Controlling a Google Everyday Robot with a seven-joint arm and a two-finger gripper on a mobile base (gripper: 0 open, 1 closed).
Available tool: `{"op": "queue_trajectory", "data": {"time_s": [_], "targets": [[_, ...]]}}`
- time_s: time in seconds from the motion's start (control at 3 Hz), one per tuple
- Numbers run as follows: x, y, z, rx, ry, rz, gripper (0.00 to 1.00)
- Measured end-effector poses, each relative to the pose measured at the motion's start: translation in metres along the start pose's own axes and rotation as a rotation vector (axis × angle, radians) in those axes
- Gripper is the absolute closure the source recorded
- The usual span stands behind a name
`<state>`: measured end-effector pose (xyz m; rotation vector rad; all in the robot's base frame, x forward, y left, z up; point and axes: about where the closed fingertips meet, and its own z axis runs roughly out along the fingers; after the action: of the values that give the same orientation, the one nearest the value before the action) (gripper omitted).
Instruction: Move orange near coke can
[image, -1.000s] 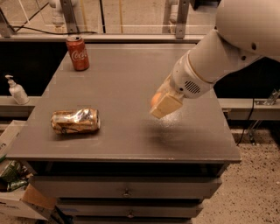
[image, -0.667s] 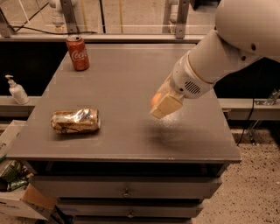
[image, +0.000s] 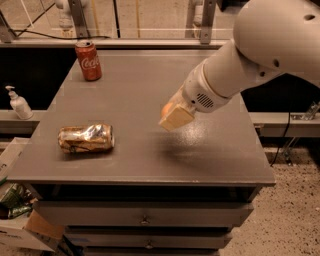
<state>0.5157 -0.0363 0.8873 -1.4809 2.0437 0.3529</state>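
The red coke can (image: 88, 60) stands upright at the far left corner of the grey table (image: 130, 95). My gripper (image: 174, 115) hangs over the middle of the table, to the right of centre, and casts a shadow on the top below it. It is shut on the orange (image: 165, 108). Only a small orange sliver shows at the left edge of the pale fingers (image: 177, 118). The orange is held above the table, well to the right of the coke can and nearer the front.
A crushed gold-and-silver can (image: 86, 138) lies on its side at the front left of the table. A white pump bottle (image: 19, 104) stands on a ledge left of the table. Drawers (image: 145, 217) sit below the top.
My gripper has moved a little to the left with the orange in it. The cans have not moved.
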Motion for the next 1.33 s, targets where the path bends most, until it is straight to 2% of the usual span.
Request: {"op": "queue_trajectory", "data": {"time_s": [0.67,1.0,1.33], "targets": [[-0.059,-0.056,0.039,0.070,-0.110,0.026,1.00],[-0.091,-0.085,0.062,0.080,-0.147,0.039,1.00],[-0.126,-0.104,0.091,0.082,-0.159,0.037,1.00]]}}
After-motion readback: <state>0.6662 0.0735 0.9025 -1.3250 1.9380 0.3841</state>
